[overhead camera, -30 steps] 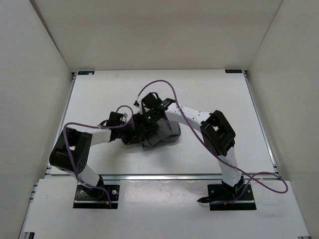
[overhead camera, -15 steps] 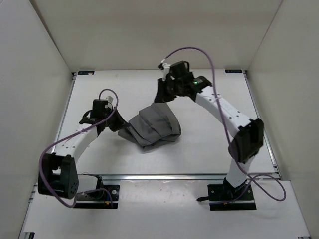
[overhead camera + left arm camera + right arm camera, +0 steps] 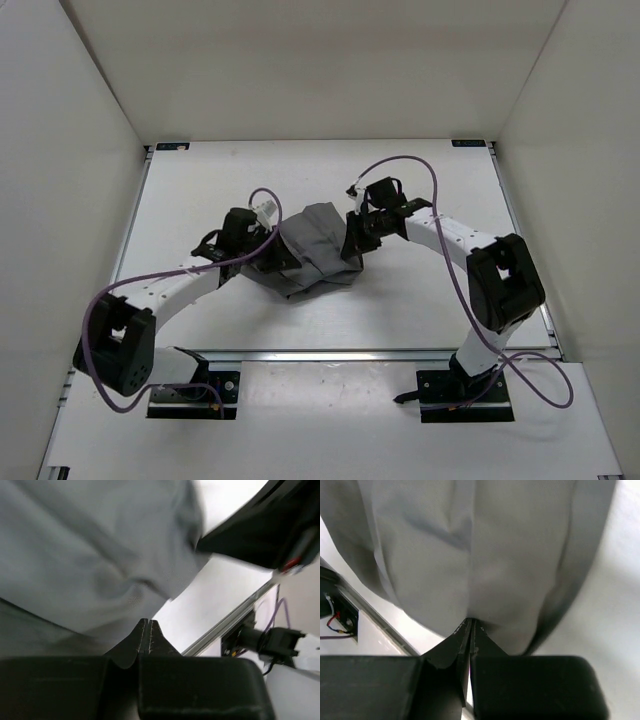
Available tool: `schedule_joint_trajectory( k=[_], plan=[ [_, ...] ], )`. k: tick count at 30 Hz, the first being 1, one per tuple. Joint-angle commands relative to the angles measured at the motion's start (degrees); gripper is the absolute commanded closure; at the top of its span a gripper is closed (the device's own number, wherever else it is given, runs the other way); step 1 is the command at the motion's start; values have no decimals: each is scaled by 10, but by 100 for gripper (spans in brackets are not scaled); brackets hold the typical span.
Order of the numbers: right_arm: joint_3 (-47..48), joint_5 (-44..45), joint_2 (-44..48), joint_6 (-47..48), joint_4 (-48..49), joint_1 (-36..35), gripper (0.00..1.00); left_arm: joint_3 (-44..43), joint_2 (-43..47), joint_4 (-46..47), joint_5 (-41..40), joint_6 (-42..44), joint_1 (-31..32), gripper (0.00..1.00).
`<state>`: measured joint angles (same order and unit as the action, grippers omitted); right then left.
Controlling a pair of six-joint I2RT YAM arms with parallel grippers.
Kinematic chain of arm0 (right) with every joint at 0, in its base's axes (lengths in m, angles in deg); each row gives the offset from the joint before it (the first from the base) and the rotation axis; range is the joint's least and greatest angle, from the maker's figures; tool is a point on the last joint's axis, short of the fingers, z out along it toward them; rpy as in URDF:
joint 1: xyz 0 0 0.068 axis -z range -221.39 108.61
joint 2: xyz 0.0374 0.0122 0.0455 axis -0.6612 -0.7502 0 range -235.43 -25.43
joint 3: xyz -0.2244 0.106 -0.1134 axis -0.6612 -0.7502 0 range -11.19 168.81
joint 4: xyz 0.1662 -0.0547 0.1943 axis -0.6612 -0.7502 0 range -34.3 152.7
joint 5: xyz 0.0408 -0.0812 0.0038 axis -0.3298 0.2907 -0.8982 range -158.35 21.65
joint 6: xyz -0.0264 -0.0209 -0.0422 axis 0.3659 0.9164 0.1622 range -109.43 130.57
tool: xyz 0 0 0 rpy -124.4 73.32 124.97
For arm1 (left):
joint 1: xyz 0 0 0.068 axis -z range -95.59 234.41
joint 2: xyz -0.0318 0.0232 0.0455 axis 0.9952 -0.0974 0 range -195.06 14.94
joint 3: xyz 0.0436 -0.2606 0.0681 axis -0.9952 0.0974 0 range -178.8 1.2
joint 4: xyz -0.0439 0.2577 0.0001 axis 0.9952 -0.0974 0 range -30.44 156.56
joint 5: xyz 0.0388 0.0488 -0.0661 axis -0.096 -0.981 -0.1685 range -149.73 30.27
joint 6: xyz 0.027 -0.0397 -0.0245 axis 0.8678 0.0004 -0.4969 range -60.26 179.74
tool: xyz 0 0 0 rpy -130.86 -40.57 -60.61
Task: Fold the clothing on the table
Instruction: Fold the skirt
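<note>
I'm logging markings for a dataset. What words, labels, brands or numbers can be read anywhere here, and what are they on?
No text can be read.
The clothing is plain grey, with no print or tag showing in any view.
The arms and the table show no legible label.
The small dark tabs at the table's far corners are too small to read.

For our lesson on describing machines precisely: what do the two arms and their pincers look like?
The left arm and right arm are built of white tubular links and chunky black joints, each standing on a black base plate. A thin purple cable loops along each arm. The left pincer and right pincer are matt black, tapering to finely ridged points.
</note>
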<state>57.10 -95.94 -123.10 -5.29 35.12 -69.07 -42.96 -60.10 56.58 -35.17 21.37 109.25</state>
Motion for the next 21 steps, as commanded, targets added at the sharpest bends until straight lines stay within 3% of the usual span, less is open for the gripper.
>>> schedule_joint_trajectory(
  k=[1, 9, 16, 21],
  plan=[
    [11, -31, -26, 4, 86, -6, 100, 40, -18, 44, 10, -12, 25, 100],
    [-41, -46, -62, -6, 114, -3, 100, 89, -98, 47, 3, 4, 28, 100],
    [-97, -42, -53, -10, 141, 16, 100, 90, -91, 31, -10, 9, 12, 100],
    [-56, -40, -35, -6, 108, 29, 100, 68, -64, 4, 7, 20, -4, 100]
  ],
)
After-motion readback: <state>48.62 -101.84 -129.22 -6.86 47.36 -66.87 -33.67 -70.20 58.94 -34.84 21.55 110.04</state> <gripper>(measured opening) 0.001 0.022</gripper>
